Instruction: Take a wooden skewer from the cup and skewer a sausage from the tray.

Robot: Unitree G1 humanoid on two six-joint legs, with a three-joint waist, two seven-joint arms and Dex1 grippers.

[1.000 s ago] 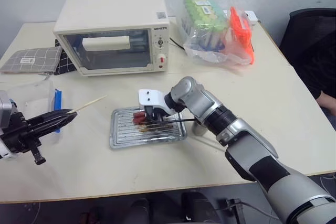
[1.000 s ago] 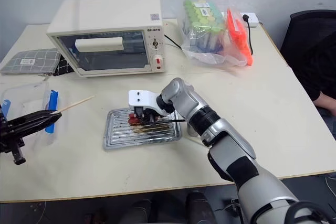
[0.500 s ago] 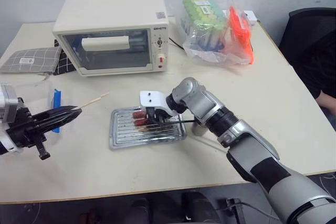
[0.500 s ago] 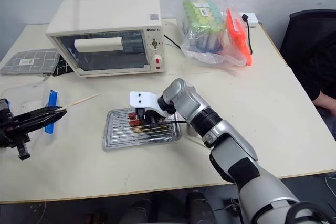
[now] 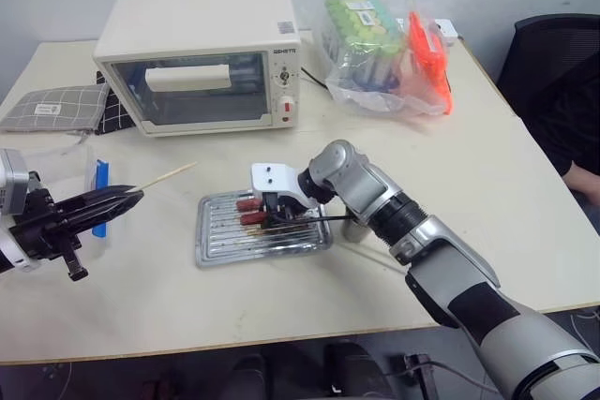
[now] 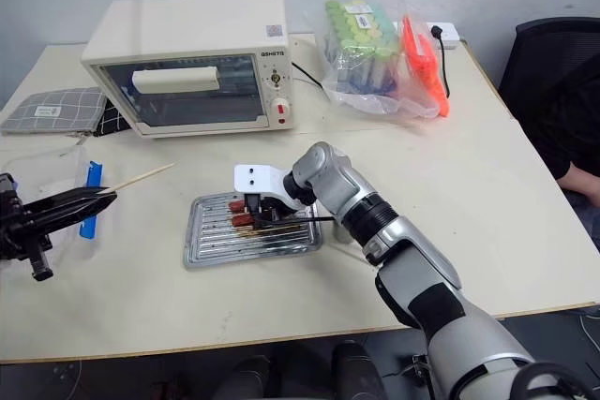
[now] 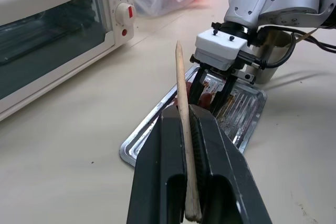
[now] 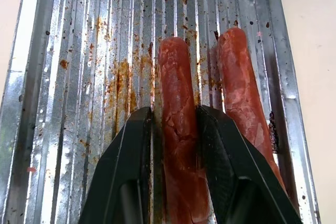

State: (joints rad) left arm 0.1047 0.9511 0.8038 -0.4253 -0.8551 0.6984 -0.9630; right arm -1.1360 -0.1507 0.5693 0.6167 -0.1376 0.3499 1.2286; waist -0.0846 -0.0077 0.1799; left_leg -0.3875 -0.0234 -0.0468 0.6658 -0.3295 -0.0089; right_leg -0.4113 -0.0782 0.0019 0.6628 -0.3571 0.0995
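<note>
wooden skewer (image 7: 183, 124) | clamped in left end effector (image 5: 122, 200), tip toward tray (image 5: 211, 252) | right end effector (image 8: 175, 124) straddles sausage (image 8: 178, 129) lengthwise

Red-brown sausage (image 8: 178, 129) on the ridged, brown-stained silver tray (image 8: 79, 77); pale wooden skewer (image 7: 184, 129).

A beige table (image 5: 525, 185) is carrying a white toaster oven (image 5: 202, 58) at the back, with a grey checked pouch (image 5: 52, 105) lying beside it. A plastic bag of bottles (image 5: 384, 44) is sitting toward the far right. A metal tray (image 5: 220, 231) is lying near the middle, and a clear box with a blue clip (image 5: 98, 185) is resting at the left.
</note>
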